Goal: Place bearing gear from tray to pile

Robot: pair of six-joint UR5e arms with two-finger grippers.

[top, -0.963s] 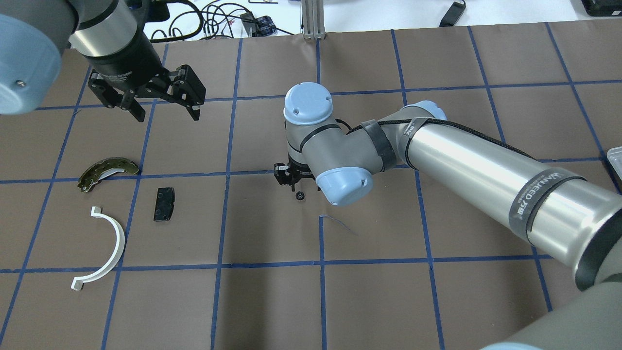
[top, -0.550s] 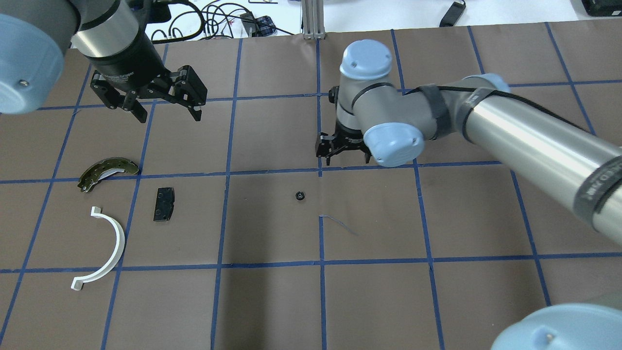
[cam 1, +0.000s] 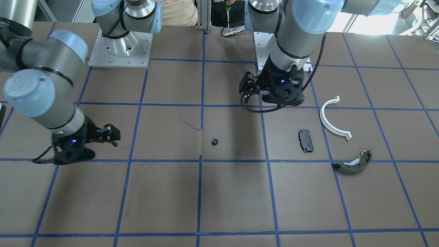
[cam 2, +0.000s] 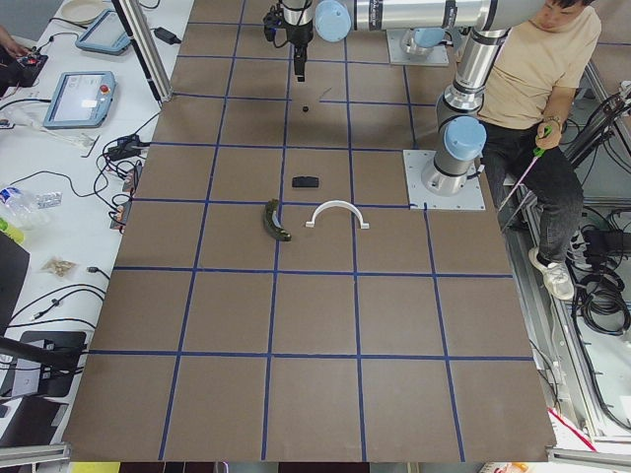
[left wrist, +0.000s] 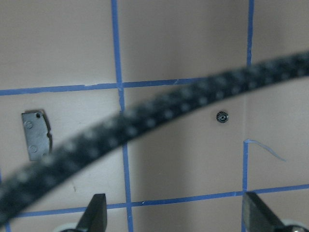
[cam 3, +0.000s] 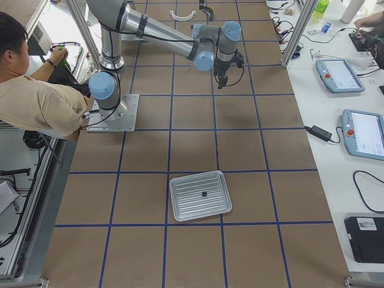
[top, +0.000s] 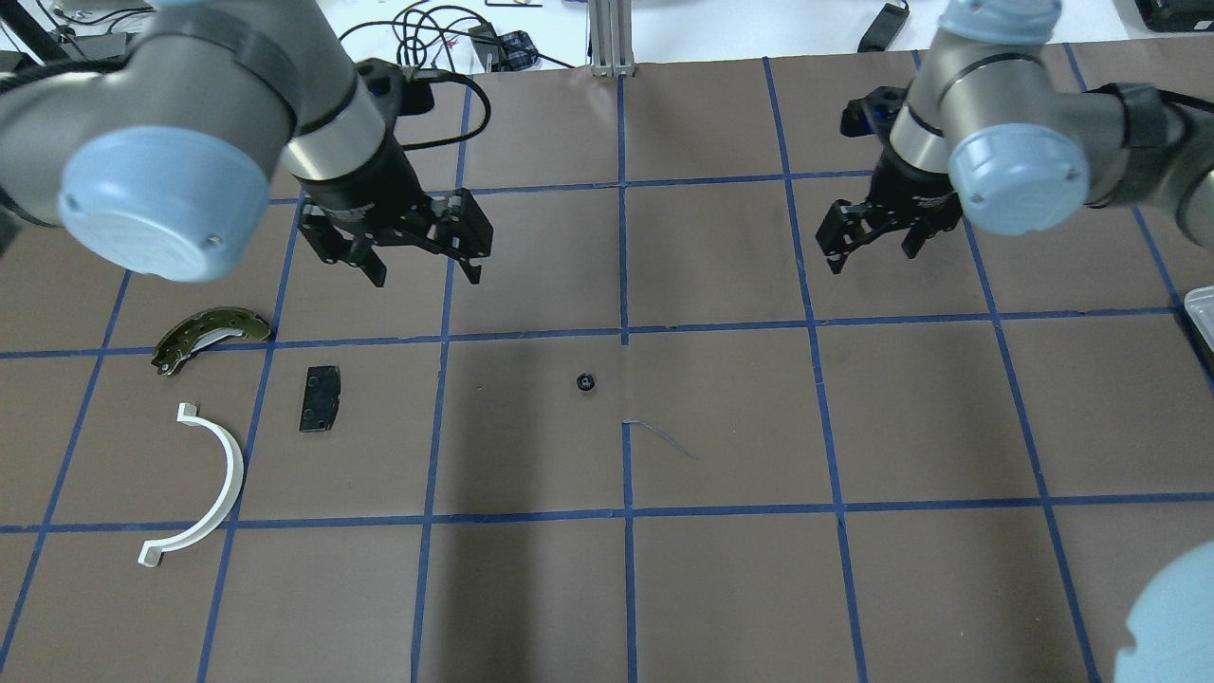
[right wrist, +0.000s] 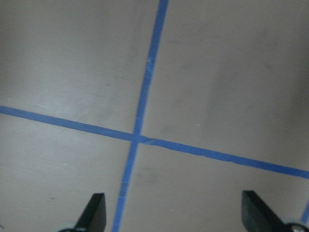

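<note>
Black bearing gear (top: 586, 382) flat, bore upward (round outline); both jaws wide apart, empty.

Olive brake shoe (cam 2: 277, 221) beside white half-ring (cam 2: 335, 212), black pad (cam 2: 305, 181) beyond, small gear (cam 2: 307, 107) well apart.

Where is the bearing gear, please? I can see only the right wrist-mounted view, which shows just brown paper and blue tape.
Observer: The bearing gear lies on the table near its centre, touched by neither gripper.
Operator: Thank you. Is the left gripper near it?
Observer: The left gripper hangs open above the table, on the side of the gear where the pile lies.
Operator: And does the tray hold anything?
Observer: One small dark part lies in the tray; I cannot tell what it is.
</note>
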